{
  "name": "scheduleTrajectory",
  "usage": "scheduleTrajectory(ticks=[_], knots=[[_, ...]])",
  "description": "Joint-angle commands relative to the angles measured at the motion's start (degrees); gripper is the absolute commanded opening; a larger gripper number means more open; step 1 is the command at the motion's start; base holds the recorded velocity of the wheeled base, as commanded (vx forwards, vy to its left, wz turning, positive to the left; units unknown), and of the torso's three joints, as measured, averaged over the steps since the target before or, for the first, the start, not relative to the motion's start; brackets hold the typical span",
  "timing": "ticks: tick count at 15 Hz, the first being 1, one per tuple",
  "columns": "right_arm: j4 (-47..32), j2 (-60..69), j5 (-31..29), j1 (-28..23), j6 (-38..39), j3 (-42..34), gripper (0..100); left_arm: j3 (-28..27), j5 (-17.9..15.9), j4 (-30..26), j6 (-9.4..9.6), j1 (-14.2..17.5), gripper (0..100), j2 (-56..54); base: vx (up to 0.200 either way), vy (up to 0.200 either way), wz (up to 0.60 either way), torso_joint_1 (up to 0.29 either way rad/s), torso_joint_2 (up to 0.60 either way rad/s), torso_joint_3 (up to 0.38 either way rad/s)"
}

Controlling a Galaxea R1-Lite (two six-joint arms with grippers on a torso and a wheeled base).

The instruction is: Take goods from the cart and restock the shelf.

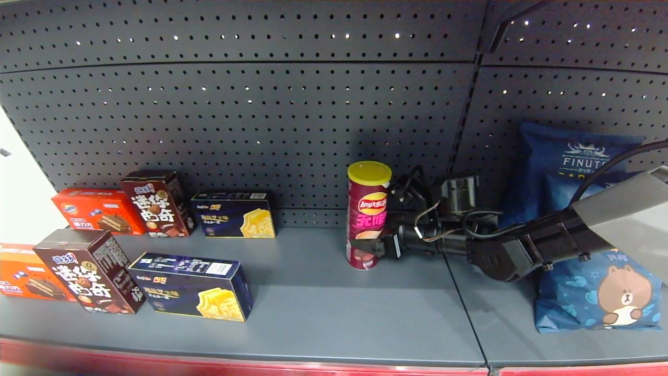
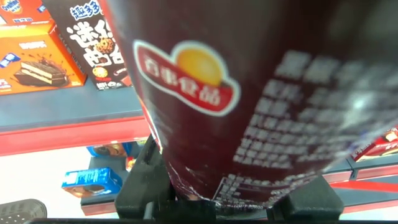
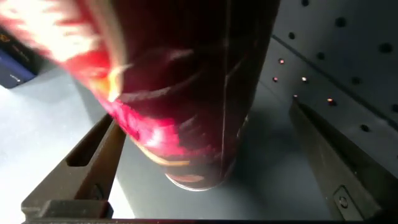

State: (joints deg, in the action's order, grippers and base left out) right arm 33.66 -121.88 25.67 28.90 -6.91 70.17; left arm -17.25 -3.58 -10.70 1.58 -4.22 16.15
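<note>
Chips can (image 1: 369, 216) with a yellow lid stands upright on the grey shelf (image 1: 323, 308), just right of centre in the head view, close to the pegboard back (image 1: 261, 115). The right gripper (image 1: 371, 245) straddles its lower part. In the right wrist view one finger (image 3: 93, 165) lies against the can, the other finger (image 3: 329, 155) stands apart from it, so the jaws are spread wider than the can.

The left gripper (image 2: 227, 199) is clamped on a second dark red can (image 2: 249, 93).

At lower left of the head view sit navy cracker boxes (image 1: 195, 286), brown cookie boxes (image 1: 91, 271) and orange cake boxes (image 1: 99, 211). Blue snack bags (image 1: 600, 292) stand at the right edge.
</note>
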Motion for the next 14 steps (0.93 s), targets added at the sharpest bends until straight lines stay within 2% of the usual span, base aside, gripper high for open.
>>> scheduleTrajectory(ticks=[1,2,3,14], knots=[[0.1,-0.6,0.1,0.5,0.0,0.2,100,0.0,0.0,0.0,0.00,0.0,0,-0.1,0.000,0.000,0.00,0.000,0.00,0.000],[0.1,-0.8,0.1,0.5,0.0,0.3,100,0.0,0.0,0.0,0.00,0.0,0,-0.1,0.000,0.000,0.00,0.000,0.00,0.000],[0.1,-0.9,0.1,0.6,0.0,0.3,0,0.0,0.0,0.0,0.00,0.0,0,-0.1,0.000,0.000,0.00,0.000,0.00,0.000],[1.0,2.0,1.0,2.2,-0.3,-1.7,0,0.9,0.1,-0.1,0.00,0.1,0,-2.0,0.000,0.000,0.00,0.000,0.00,0.000]])
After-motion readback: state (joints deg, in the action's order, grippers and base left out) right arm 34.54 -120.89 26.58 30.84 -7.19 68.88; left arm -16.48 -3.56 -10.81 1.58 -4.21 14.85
